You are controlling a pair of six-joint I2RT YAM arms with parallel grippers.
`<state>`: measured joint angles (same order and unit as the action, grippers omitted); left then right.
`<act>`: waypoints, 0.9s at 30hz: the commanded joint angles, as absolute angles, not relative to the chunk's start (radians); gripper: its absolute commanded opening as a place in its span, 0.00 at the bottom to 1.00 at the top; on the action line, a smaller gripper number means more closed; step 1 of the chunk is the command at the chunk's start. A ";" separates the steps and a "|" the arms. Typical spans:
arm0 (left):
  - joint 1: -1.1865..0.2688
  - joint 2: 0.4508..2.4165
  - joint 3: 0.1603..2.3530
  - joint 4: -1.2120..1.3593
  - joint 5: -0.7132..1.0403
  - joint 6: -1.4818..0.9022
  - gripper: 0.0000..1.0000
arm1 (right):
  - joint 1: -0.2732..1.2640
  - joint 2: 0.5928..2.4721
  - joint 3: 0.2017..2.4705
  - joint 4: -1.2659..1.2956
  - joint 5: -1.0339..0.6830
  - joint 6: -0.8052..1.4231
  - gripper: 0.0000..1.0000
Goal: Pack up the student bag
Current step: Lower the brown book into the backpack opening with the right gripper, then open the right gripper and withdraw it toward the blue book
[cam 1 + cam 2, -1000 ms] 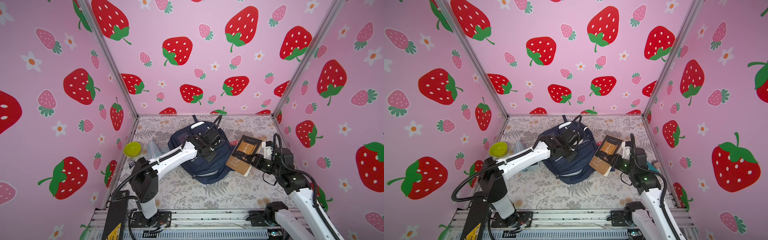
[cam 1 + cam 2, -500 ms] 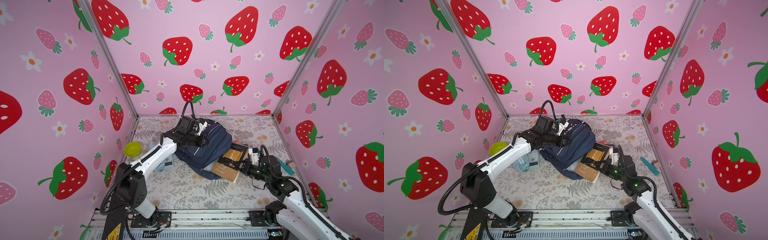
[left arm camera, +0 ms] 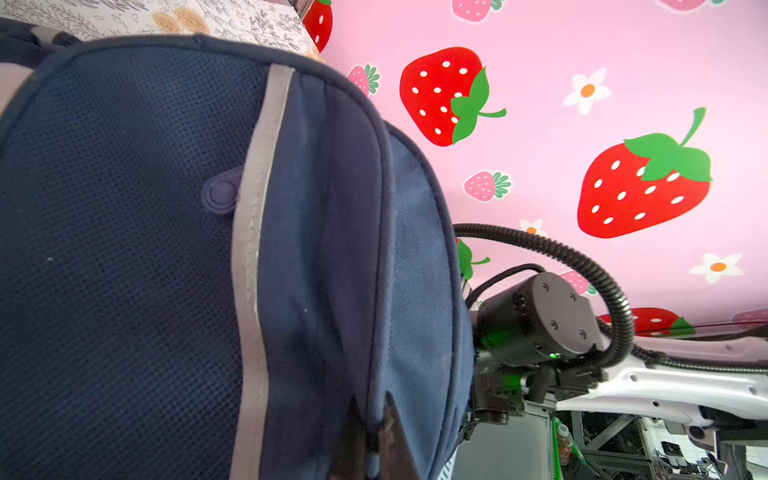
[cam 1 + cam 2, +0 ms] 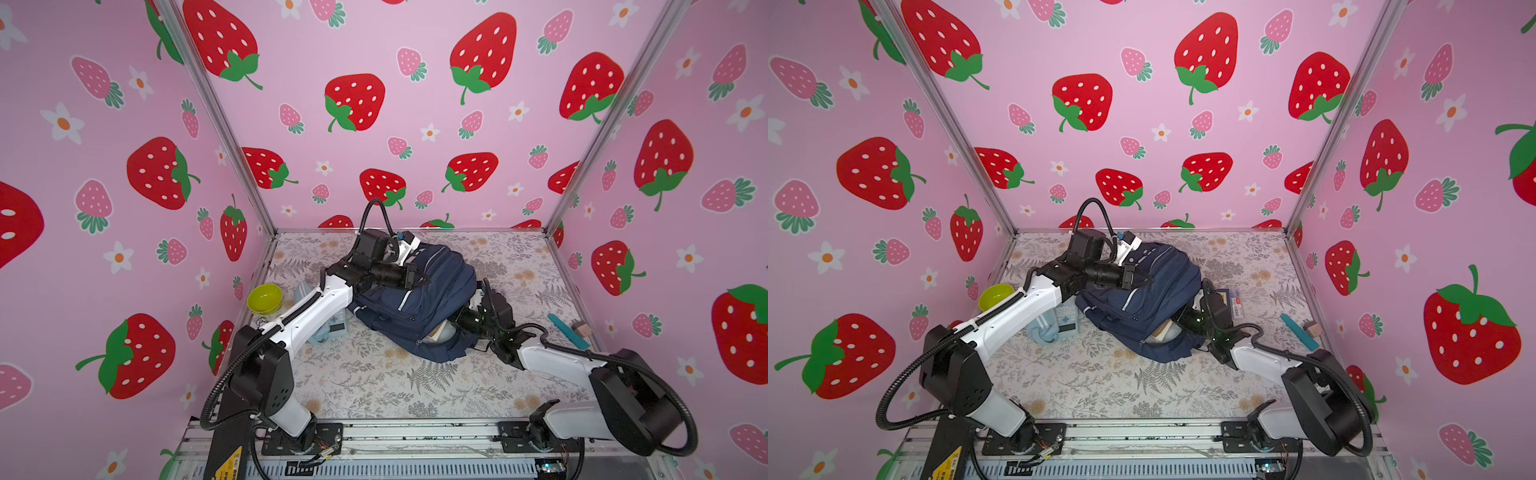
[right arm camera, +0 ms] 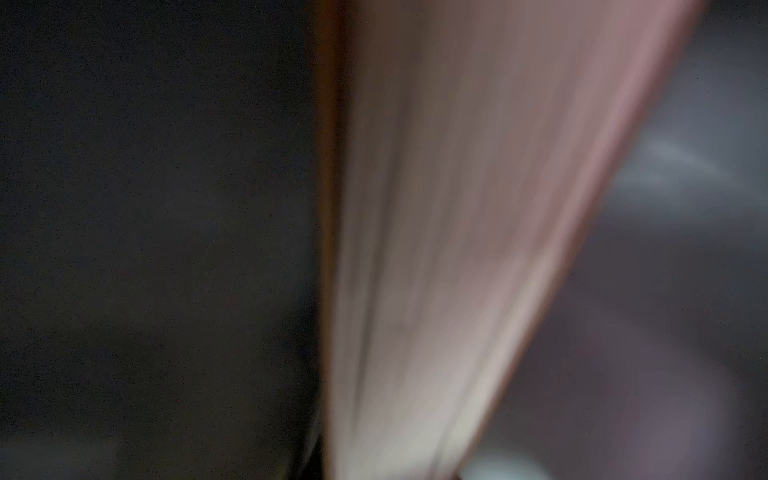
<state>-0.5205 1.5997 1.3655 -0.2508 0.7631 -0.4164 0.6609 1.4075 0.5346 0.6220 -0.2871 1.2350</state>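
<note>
As the large navy-blue fabric backpack [image 4: 419,299] lies on the worktop [image 4: 374,386] towards the far edge, its mouth is seen in both top views turned to the right edge, held raised by the left end effector [image 4: 420,279], pinched on the top fabric. The right end effector [image 4: 462,323] is buried there behind a tan-paged book [image 4: 439,332]; its spread cannot be told. In the left wrist view that pinch is confirmed at the fingertips [image 3: 392,440]. In the right wrist view only blurred page edges [image 5: 436,249] are shown.
</note>
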 commanded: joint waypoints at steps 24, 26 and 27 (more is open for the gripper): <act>-0.446 1.502 1.194 -0.069 0.792 -0.435 0.00 | 0.353 0.888 0.536 -0.326 -0.089 0.780 0.82; -0.445 1.496 1.176 -0.062 0.822 -0.438 0.00 | 0.273 0.963 0.554 -0.310 -0.172 0.722 0.81; -0.443 1.493 1.166 -0.061 0.828 -0.439 0.00 | 0.248 0.999 0.572 -0.304 -0.202 0.686 0.80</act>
